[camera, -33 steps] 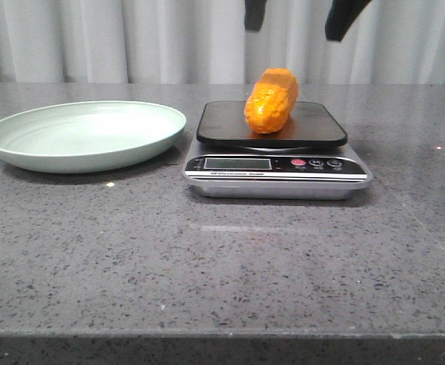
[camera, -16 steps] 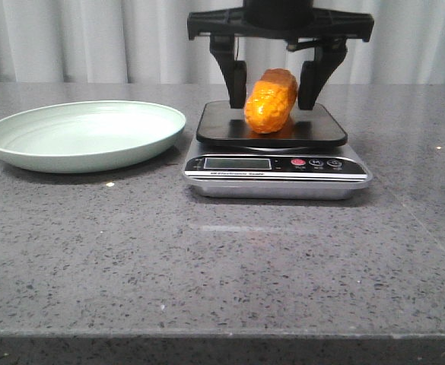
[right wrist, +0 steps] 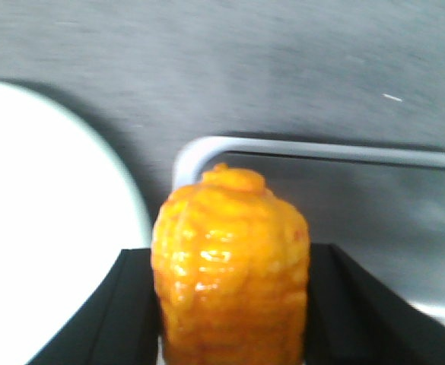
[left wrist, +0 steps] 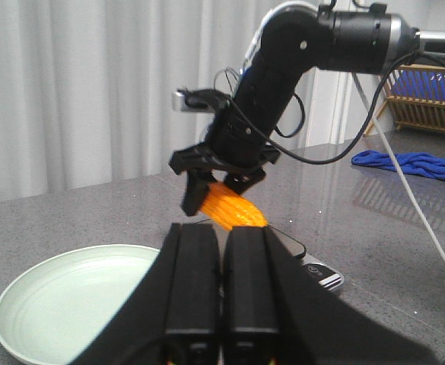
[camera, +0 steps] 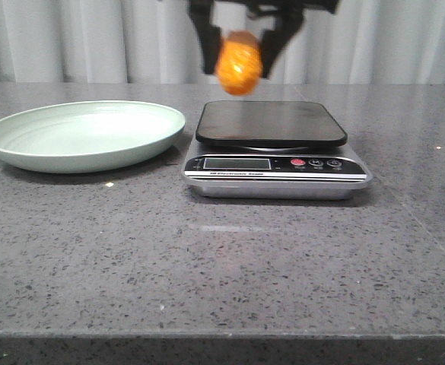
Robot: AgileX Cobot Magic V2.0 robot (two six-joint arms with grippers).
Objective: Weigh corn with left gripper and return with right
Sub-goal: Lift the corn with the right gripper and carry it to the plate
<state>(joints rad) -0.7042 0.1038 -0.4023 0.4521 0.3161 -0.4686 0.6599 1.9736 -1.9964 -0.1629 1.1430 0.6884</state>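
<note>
The corn, a stubby orange-yellow cob, hangs in the air above the left end of the black scale platform. My right gripper comes down from above and is shut on it, one finger on each side. In the right wrist view the corn fills the space between the black fingers, with the scale and the plate below. My left gripper is shut with nothing in it; its view shows the right arm holding the corn. The left gripper is out of the front view.
A pale green plate lies on the grey stone table left of the scale, whose display and buttons face the front. Curtains hang behind. A blue cloth and a wooden rack sit far off in the left wrist view.
The right gripper came down around the corn on the scale, shut on it, and has lifted it off the platform, shifting it left.
</note>
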